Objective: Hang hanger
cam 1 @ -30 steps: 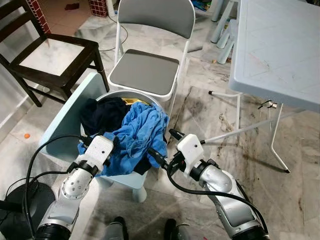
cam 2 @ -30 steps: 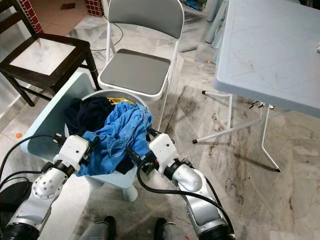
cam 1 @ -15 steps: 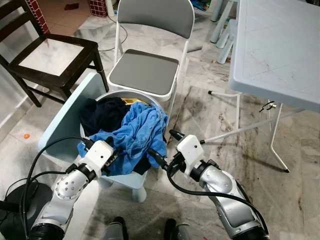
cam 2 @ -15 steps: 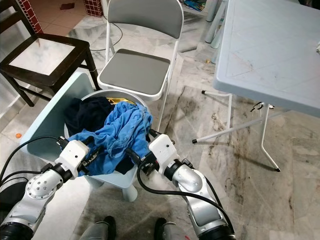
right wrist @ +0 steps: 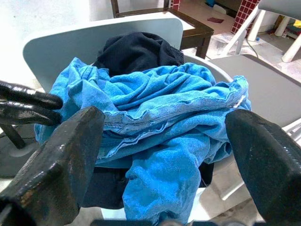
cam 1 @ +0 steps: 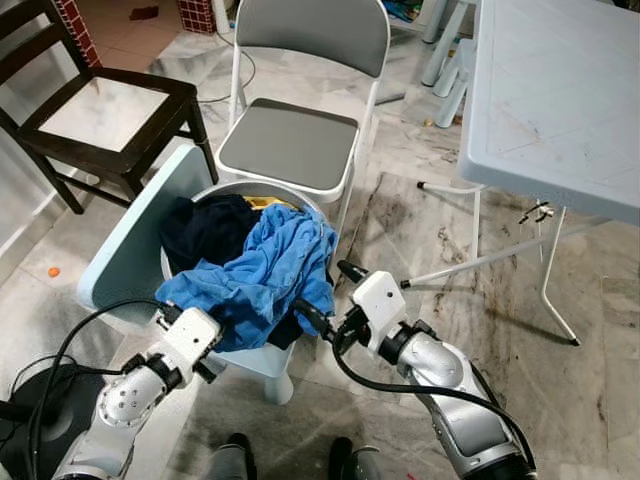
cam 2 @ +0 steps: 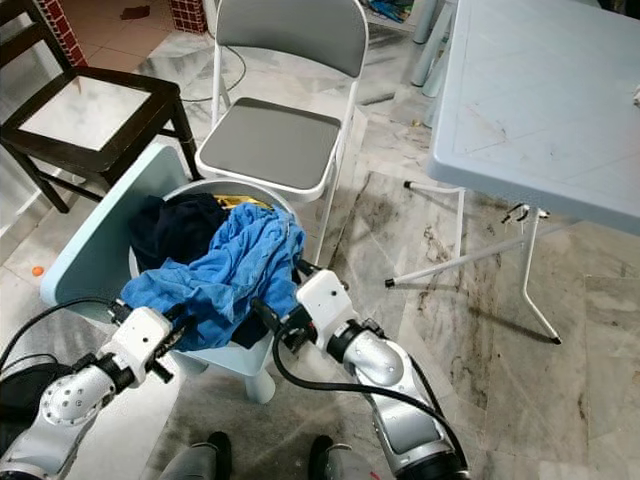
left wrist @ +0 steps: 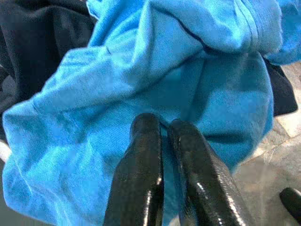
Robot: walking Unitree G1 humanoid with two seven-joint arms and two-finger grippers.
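While the right hand (cam 1: 318, 296) hangs wide open beside the basket (cam 1: 262, 356), the left hand (left wrist: 160, 129) has pulled back — clamped on the blue cloth (cam 1: 270, 270).

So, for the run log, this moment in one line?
left gripper: shut on blue shirt | right gripper: open beside basket | no hanger seen

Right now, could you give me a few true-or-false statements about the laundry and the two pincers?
1. The left pincer is shut on the crumpled blue cotton shirt. True.
2. The right pincer is clamped on the shirt. False: its fingers stand wide apart before it.
3. A dark navy garment lies in the round white plastic basket beside the shirt. True.
4. The basket sits on the grey padded folding chair. False: it sits on a pale blue plastic chair in front of the grey one.
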